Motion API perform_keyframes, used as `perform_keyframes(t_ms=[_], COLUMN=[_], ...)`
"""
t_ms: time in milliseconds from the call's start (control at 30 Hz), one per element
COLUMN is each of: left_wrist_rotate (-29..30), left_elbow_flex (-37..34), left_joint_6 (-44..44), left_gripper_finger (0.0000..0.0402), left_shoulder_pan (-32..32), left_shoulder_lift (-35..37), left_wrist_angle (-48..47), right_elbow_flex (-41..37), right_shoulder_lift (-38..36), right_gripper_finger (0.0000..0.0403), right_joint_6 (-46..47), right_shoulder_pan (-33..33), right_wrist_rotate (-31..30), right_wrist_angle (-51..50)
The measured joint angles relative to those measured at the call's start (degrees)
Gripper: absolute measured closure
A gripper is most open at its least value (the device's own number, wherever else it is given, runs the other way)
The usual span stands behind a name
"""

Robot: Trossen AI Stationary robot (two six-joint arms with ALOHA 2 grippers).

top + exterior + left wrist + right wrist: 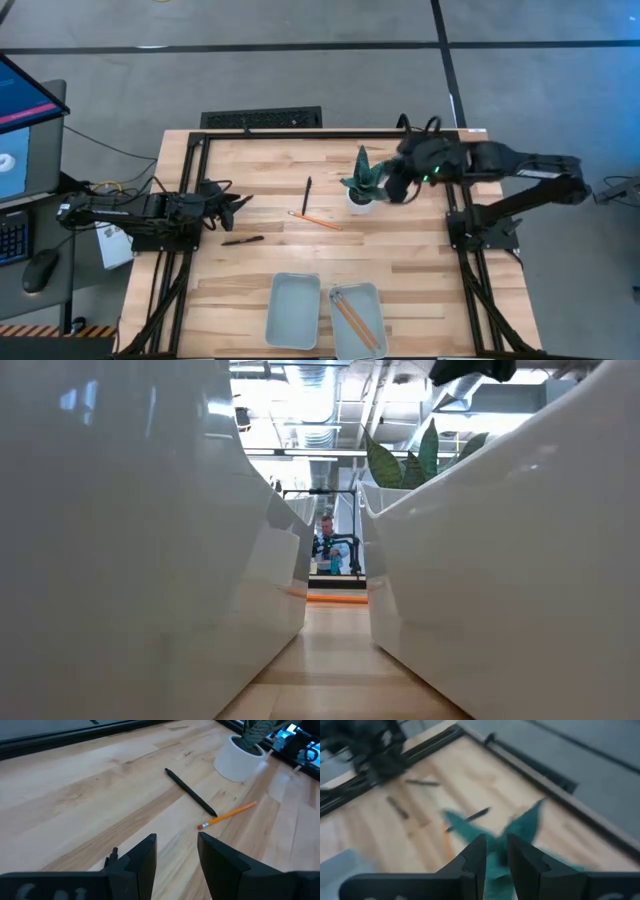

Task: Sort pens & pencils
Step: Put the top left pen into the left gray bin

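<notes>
Nearest, pencils (355,320) sorted into right tray (378,300); left tray (292,312) kept for pens. On tabletop (420,270), stray pencil (315,220) touching pen (307,195); second pen (242,240) by left jaws, spread, empty. Beyond, right jaws slightly parted, empty, over potted plant (362,188).

The left gripper (177,851), fingers parted and empty, hangs over the wooden table (75,795). Beyond it a black pen (191,792) lies just beside an orange pencil (227,815), near a white pot (238,760)
</notes>
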State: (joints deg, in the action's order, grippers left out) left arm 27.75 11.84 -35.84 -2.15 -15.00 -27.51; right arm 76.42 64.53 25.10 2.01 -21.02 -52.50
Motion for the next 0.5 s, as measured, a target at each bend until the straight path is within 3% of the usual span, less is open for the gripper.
perform_keyframes(t_ms=[333,500], left_wrist_rotate=[0.7,2.9], left_elbow_flex=[0.0,0.0], left_joint_6=[-4.0,-6.0], left_gripper_finger=[0.0269,0.0269], left_shoulder_pan=[0.0,0.0], left_shoulder_lift=[0.0,0.0], left_wrist_angle=[0.0,0.0], right_elbow_flex=[-3.1,-8.8], right_shoulder_lift=[-1.7,-1.7], right_gripper_finger=[0.0305,0.0305], right_joint_6=[-14.5,-18.9], right_shoulder_pan=[18.6,28.5], right_wrist_rotate=[11.5,21.8], right_wrist_angle=[1.1,5.7])
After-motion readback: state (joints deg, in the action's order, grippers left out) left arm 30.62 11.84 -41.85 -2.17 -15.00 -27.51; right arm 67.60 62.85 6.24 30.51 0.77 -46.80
